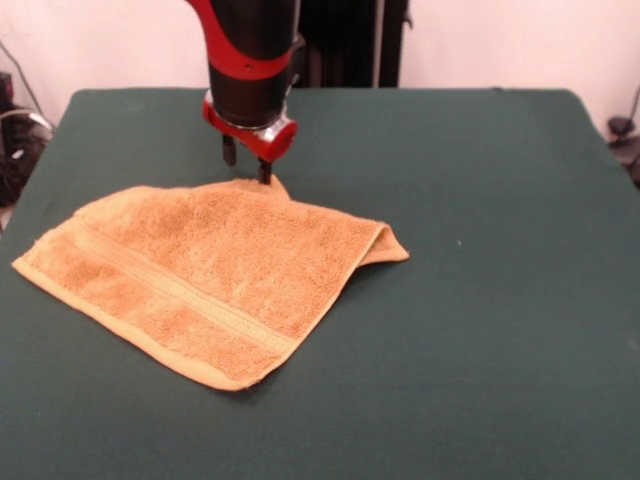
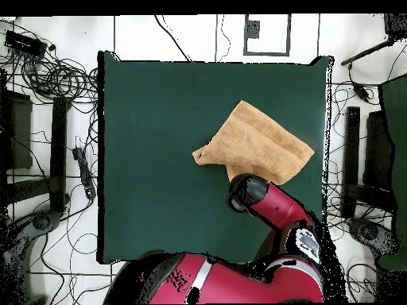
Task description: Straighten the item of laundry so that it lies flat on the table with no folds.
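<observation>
At the far edge of the towel (image 1: 205,285), close to my pedestal, my claw (image 1: 247,162) hung with its two dark fingertips pointing down. One tip touched or nearly touched a small peak of cloth there; the other stood just clear of it. The jaws were a little apart, and I could not tell for certain whether any cloth was pinched between them.

The towel lay on the green table (image 1: 480,330), left of centre in the front view, and it was not flat: the right-hand part was doubled over, with a second layer showing beneath the top one at the folded corner (image 1: 385,243). A woven band ran along the near-left side.

I judged the terry light, limp and rather grippy on the felt. It would drape and drag, not slide as a sheet, so a hold on a single layer at a hemmed corner would serve best; a pinch through both layers would only carry the fold along.

The front view showed my fingertips and the doubled edge. The overhead view hid the claw under my own arm (image 2: 266,202), but it showed the towel's outline, with a pointed corner reaching toward the table's middle.
</observation>
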